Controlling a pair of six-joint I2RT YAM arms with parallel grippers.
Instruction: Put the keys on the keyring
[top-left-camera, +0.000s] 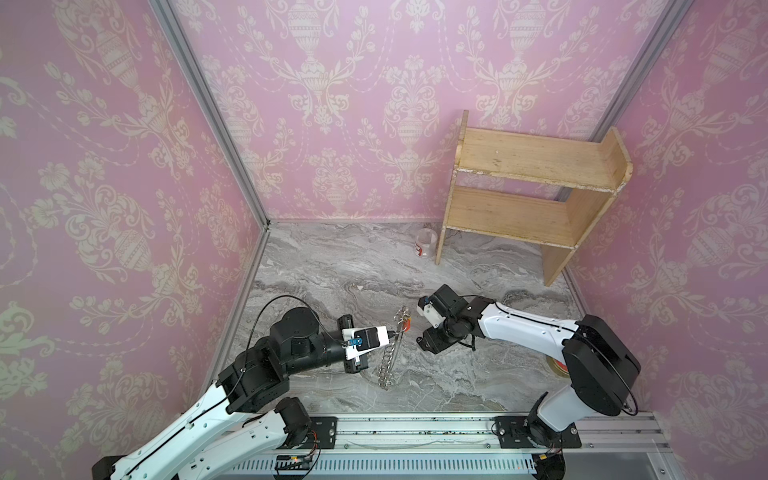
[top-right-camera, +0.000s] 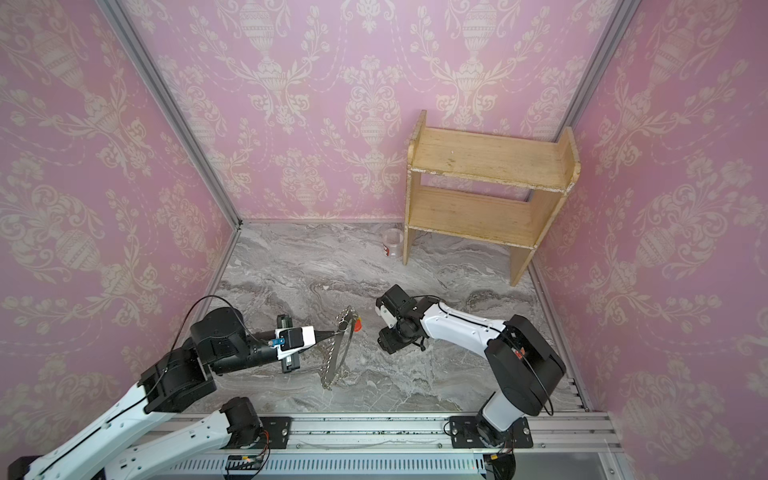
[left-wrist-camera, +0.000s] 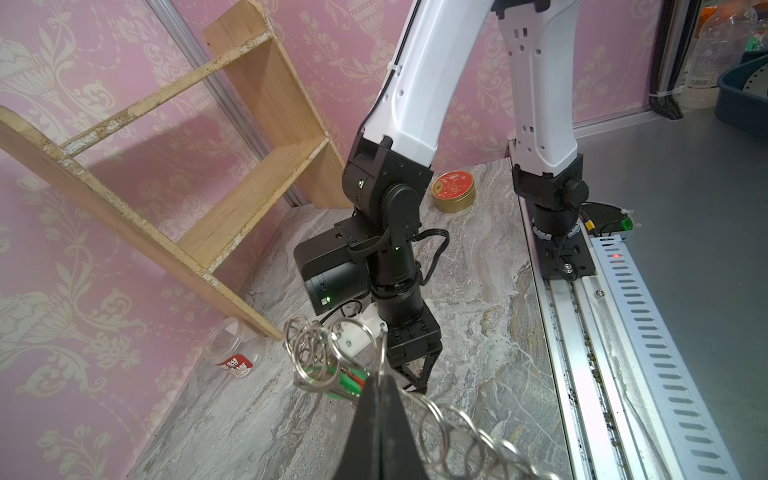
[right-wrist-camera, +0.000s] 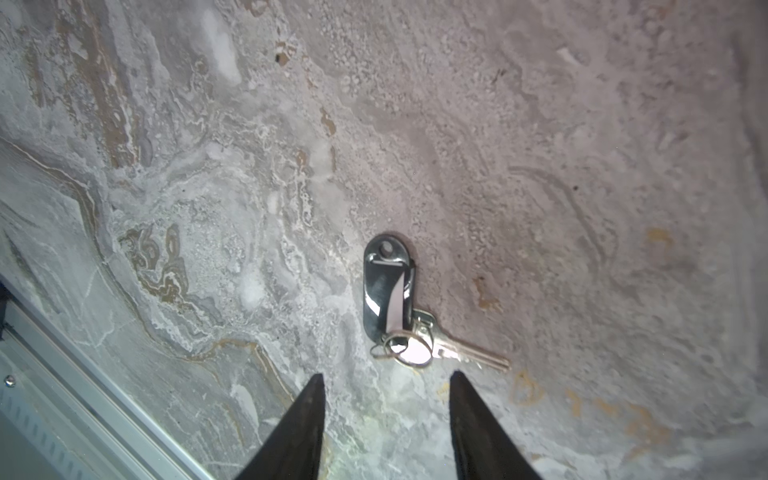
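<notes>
One clear jar (top-left-camera: 426, 243), one red-lidded tin (left-wrist-camera: 453, 192)

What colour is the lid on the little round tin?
The tin lid is red; clearest in the left wrist view.

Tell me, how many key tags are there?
3. A black tag lies on the table with a key, near the open right tool. A green tag and a red tag hang from the keyring that the left tool holds. More may be hidden.

Both top views high overhead, covering whole marble tabletop (top-left-camera: 332, 266), right wrist view close, low over it, left one higher and wider.
</notes>
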